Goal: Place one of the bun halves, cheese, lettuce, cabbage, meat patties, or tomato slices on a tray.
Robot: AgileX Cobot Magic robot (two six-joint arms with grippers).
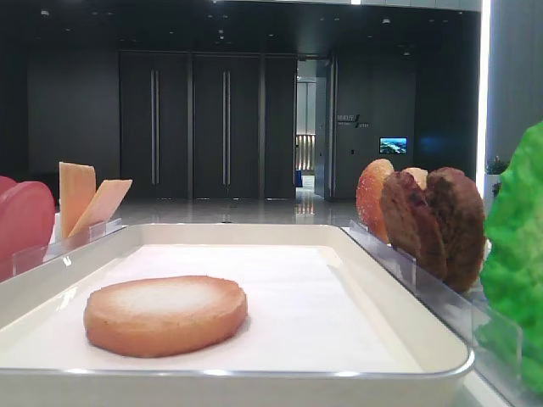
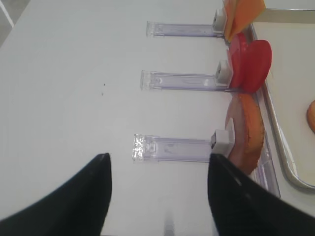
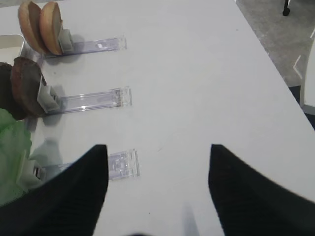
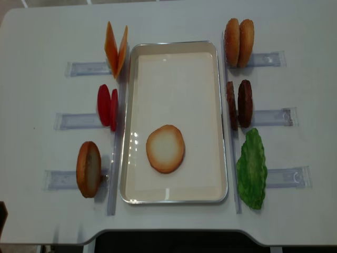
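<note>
Both jaws open (empty) — bun half (image 4: 165, 148) on tray (image 4: 174, 197)

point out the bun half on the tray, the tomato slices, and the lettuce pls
bun half (image 4: 165, 148), realsense overhead view, centre of its pale flat face
tomato slices (image 4: 107, 106), realsense overhead view, between the two upright red discs' edges
lettuce (image 4: 251, 168), realsense overhead view, middle of the green leaf

Pale-faced golden bun half (image 4: 165, 148), white tray (image 4: 174, 45)
</note>
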